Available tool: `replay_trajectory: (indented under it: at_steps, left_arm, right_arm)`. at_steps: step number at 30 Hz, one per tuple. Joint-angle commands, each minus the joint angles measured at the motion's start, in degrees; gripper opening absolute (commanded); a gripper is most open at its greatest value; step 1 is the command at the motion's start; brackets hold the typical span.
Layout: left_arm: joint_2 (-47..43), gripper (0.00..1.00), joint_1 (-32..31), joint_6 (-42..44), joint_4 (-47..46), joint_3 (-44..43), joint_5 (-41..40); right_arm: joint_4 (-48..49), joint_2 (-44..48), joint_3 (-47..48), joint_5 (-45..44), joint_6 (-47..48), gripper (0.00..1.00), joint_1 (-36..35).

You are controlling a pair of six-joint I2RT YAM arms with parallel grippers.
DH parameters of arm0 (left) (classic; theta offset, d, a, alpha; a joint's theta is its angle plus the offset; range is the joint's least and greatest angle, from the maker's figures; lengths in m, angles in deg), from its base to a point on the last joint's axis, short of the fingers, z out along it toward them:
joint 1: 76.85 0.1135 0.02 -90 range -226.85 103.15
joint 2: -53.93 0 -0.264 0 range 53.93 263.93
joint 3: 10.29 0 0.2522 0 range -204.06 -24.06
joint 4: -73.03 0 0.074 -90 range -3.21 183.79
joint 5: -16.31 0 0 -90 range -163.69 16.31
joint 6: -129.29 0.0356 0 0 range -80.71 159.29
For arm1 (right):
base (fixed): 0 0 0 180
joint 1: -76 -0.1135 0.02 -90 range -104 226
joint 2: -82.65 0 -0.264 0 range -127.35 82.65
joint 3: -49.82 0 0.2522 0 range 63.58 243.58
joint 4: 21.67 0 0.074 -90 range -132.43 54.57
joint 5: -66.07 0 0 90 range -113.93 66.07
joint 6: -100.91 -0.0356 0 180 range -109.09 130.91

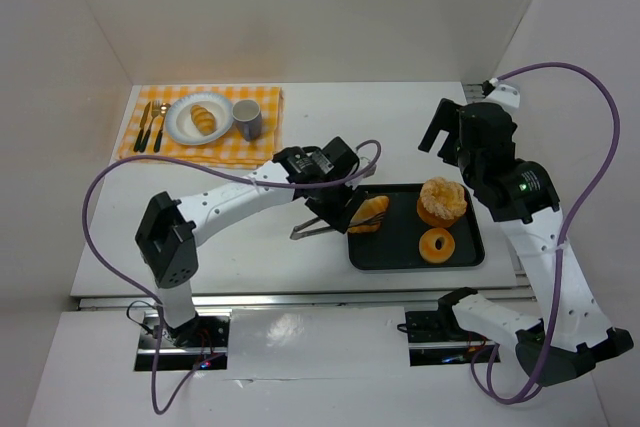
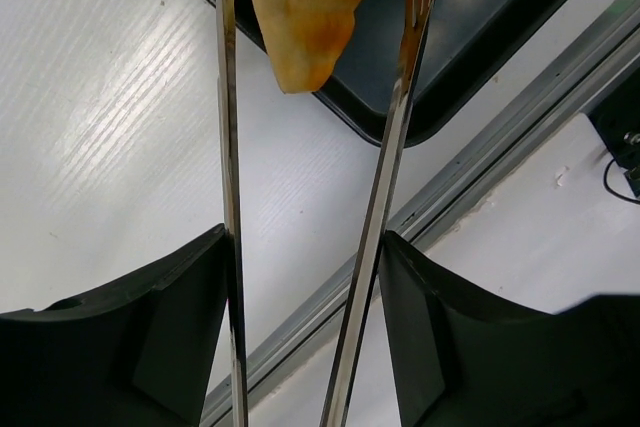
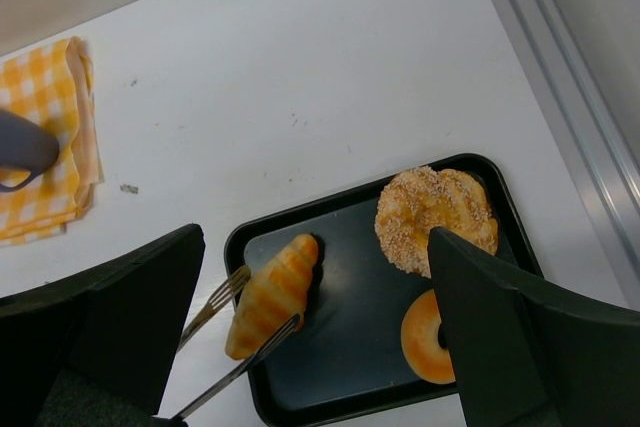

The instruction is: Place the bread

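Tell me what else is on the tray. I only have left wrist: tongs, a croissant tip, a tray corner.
Observer: Two more on the tray: a seeded bun and a donut.
Operator: Is the plate free for the croissant in the tongs?
Observer: No. The plate, on the checked mat at far left, holds a roll.
Operator: Right gripper?
Observer: The right gripper is open and empty, raised beyond the tray's far edge.
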Motion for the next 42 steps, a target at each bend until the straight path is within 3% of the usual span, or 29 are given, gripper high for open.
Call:
replay_trajectory:
  at_steps: [1, 10, 14, 15, 19, 23, 29, 35, 42]
  left_arm:
    - [1.76, 0.71, -0.06, 1.15, 1.91, -2.15, -0.11]
    - [5.62, 0.70, -0.06, 1.15, 3.84, -4.00, -0.64]
    - [6.16, 0.53, -0.06, 1.15, 4.46, -5.57, -2.83]
    - [6.16, 0.42, -0.06, 1.15, 5.07, -6.10, -2.84]
    - [5.11, 0.18, -0.06, 1.15, 6.22, -7.69, -5.29]
    - [3.87, 0.01, 0.46, 1.68, 6.22, -9.62, -5.30]
    - [-0.34, 0.00, 4.59, 1.68, 6.84, -11.03, 0.23]
    - [-7.63, 0.00, 15.91, 1.60, 5.17, -10.94, 4.90]
    - [-16.78, 0.00, 47.07, -5.50, -3.60, -6.46, 12.18]
  right_arm:
    - [2.49, 1.34, -0.52, -0.38, 0.14, 1.00, 0.32]
    - [3.01, 1.34, -1.04, -0.38, 0.14, 1.00, 0.32]
    - [3.01, 1.34, -1.04, -0.38, 0.14, 1.00, 0.32]
    - [3.01, 1.34, -1.04, -0.38, 0.14, 1.00, 0.32]
    - [3.54, 1.34, -1.04, -0.38, 0.14, 1.00, 0.32]
    - [3.54, 1.34, -1.04, -0.38, 0.14, 1.00, 0.32]
    - [3.54, 1.34, -1.04, -0.38, 0.14, 1.00, 0.32]
    - [3.54, 1.34, -0.52, -0.38, 0.14, 1.00, 0.32]
    - [3.54, 1.87, -0.52, -0.38, 0.14, 1.00, 0.32]
